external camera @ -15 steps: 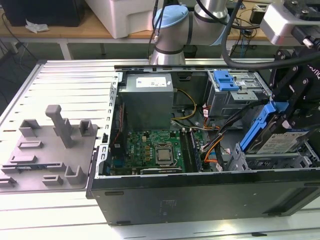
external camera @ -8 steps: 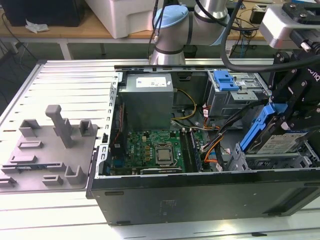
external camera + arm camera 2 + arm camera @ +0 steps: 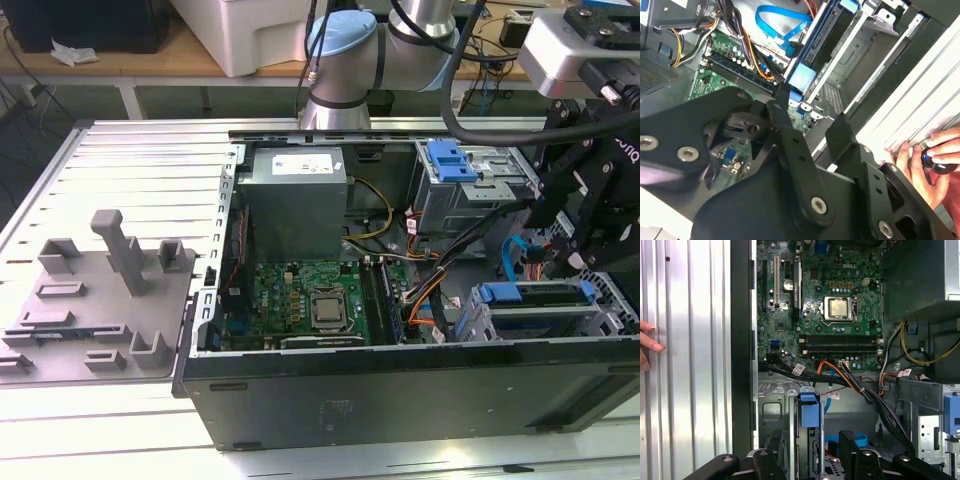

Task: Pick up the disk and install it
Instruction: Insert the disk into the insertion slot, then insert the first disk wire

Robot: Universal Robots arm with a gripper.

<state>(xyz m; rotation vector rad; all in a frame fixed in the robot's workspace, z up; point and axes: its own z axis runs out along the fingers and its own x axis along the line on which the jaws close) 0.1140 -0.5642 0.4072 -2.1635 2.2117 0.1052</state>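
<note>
- Exterior view: the gripper [image 3: 580,240] hangs over the near corner of the open case [image 3: 400,400] on the exterior view's right, just above the drive cage [image 3: 478,318].
- The disk [image 3: 535,295] lies in that cage with its blue bracket showing; it looks slotted in, though I cannot tell whether it is fully seated.
- In both wrist views the gripper [image 3: 812,452] [image 3: 812,127] is released, its fingers [image 3: 850,442] spread on either side of the disk's blue end [image 3: 809,410] [image 3: 801,77] and apart from it.
- As I judge it, doing this step well means keeping the fingers centred across the bracket and square to the cage rails, so that the disk cannot cock in its slot.
- The blue cable [image 3: 512,262] and the wire bundle [image 3: 860,385] run just beside the cage and could snag a finger, so any travel should be straight and slow.
- A hand [image 3: 927,160] rests on the tabletop [image 3: 130,150] beside the case, near enough to warrant caution.
</note>
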